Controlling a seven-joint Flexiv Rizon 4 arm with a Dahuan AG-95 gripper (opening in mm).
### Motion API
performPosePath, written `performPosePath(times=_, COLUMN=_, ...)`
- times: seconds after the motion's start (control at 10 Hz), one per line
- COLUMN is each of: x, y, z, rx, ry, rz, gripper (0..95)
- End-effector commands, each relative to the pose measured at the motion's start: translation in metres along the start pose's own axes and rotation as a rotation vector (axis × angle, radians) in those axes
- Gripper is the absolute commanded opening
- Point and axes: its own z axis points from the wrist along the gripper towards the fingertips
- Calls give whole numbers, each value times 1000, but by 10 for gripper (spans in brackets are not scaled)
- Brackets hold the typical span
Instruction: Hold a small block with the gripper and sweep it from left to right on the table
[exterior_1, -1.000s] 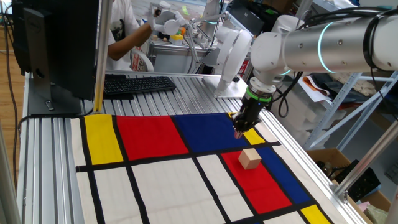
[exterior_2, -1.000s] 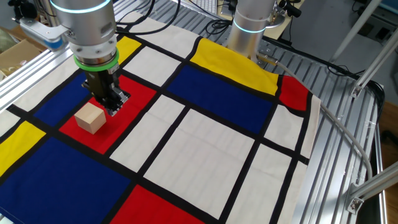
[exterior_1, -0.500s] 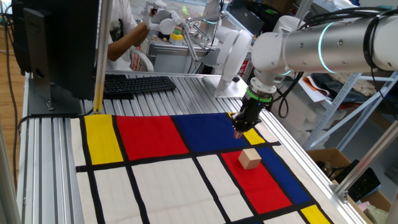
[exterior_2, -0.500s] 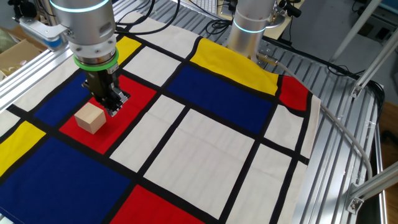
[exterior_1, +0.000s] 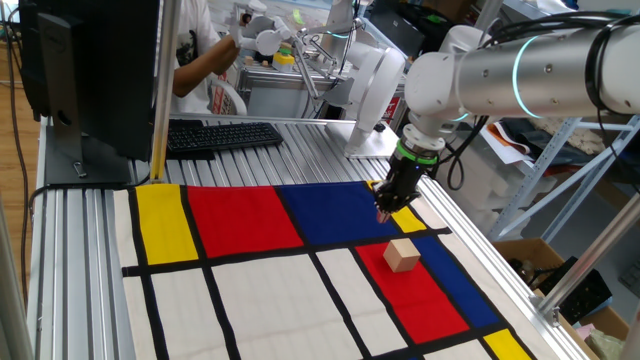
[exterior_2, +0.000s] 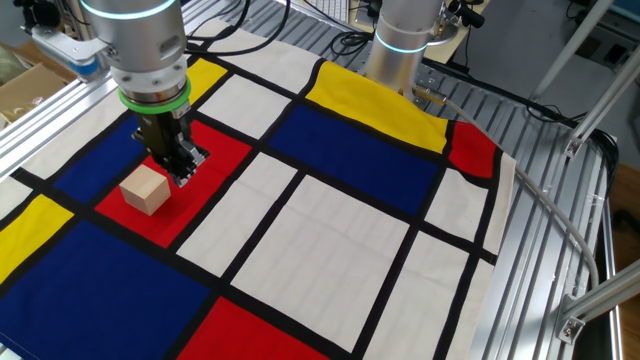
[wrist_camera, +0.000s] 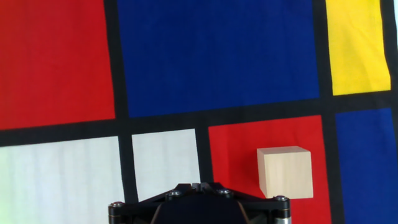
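Note:
The small block (exterior_1: 403, 254) is a light-tan wooden cube lying free on a red rectangle of the table's cloth (exterior_1: 250, 300). The gripper (exterior_1: 383, 214) hangs well above the cloth, beside the block and a little behind it, not touching it. In the other fixed view the gripper (exterior_2: 183, 178) stands right of the block (exterior_2: 146, 189) with a small gap. In the hand view the gripper (wrist_camera: 200, 185) has its fingertips meeting, shut and empty. The block (wrist_camera: 285, 172) lies to the lower right there.
A keyboard (exterior_1: 215, 135) and a black monitor (exterior_1: 90, 70) stand at the back left. A person (exterior_1: 200, 55) works behind the table. A second robot base (exterior_2: 405, 40) stands at the far edge. A cardboard box (exterior_1: 530, 262) sits off the table's right side.

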Motion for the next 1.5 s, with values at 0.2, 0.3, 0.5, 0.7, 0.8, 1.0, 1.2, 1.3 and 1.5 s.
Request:
performPosePath(times=0.2, x=1, y=0, z=0, rx=3, ry=-3, rz=7, gripper=0)
performPosePath(times=0.3, x=1, y=0, z=0, rx=7, ry=-1, rz=3, gripper=0)
performPosePath(times=0.5, x=1, y=0, z=0, rx=4, ry=-1, rz=7, gripper=0)
performPosePath(times=0.7, x=-1, y=0, z=1, rx=5, ry=-1, rz=11, gripper=0)
performPosePath(times=0.8, x=-1, y=0, z=1, rx=5, ry=-2, rz=14, gripper=0)
performPosePath(times=1.0, x=-1, y=0, z=2, rx=3, ry=-2, rz=21, gripper=0)
performPosePath(times=1.2, x=-2, y=-1, z=2, rx=8, ry=-1, rz=20, gripper=0)
performPosePath(times=1.3, x=-4, y=-4, z=2, rx=11, ry=2, rz=19, gripper=0)
performPosePath(times=1.5, x=-9, y=-13, z=3, rx=13, ry=4, rz=11, gripper=0)
